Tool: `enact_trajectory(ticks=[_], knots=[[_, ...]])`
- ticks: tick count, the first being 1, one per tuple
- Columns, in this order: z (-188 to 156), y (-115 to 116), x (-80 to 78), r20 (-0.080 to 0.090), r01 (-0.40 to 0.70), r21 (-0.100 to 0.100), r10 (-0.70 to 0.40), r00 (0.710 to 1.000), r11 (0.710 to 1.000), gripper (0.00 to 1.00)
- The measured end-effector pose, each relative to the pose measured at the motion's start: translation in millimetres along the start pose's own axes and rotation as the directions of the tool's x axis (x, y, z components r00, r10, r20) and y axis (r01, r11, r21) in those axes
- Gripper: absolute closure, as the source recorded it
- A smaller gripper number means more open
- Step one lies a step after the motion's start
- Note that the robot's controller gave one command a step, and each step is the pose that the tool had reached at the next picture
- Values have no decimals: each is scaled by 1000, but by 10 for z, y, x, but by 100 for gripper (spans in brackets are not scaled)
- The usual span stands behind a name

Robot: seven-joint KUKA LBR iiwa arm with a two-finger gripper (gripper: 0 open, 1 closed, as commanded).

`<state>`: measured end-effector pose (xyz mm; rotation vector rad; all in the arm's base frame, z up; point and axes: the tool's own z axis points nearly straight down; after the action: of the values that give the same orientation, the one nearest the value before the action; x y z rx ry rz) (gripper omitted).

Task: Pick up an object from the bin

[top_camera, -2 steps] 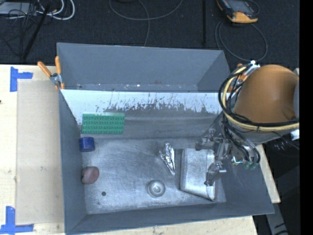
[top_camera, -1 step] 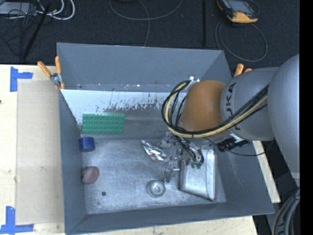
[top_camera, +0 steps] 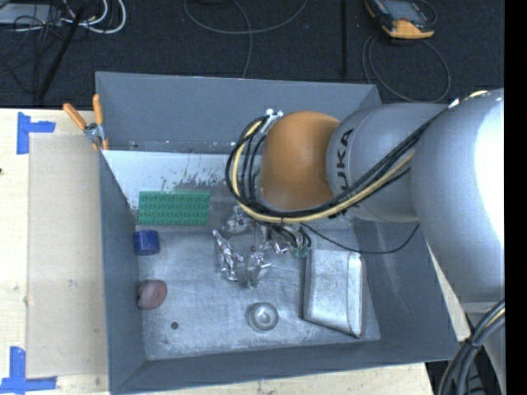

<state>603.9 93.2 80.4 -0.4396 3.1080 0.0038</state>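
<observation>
The arm (top_camera: 428, 171) is built of rounded silver-grey links, one marked with black lettering (top_camera: 342, 156). An orange dome (top_camera: 296, 159) is ringed by looped black and yellow cables (top_camera: 243, 167). The end effector (top_camera: 243, 262) is bare metal.

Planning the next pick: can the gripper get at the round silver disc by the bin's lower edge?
Probably yes. The round silver disc lies alone on the bare bin floor, close to the gripper, with nothing over it; the grey slab beside it lies apart.

Green studded plate (top_camera: 173, 208), blue block (top_camera: 146, 241), mauve pebble (top_camera: 151, 294), silver disc (top_camera: 263, 316), grey bin (top_camera: 206, 109).
</observation>
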Motion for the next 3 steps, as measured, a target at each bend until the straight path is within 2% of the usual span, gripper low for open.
enact_trajectory(ticks=[1,2,3], knots=[[67,191,146,8,36,5,-36,999,999,0],[54,203,138,9,35,2,-35,999,999,100],[75,204,153,4,36,2,-36,999,999,0]])
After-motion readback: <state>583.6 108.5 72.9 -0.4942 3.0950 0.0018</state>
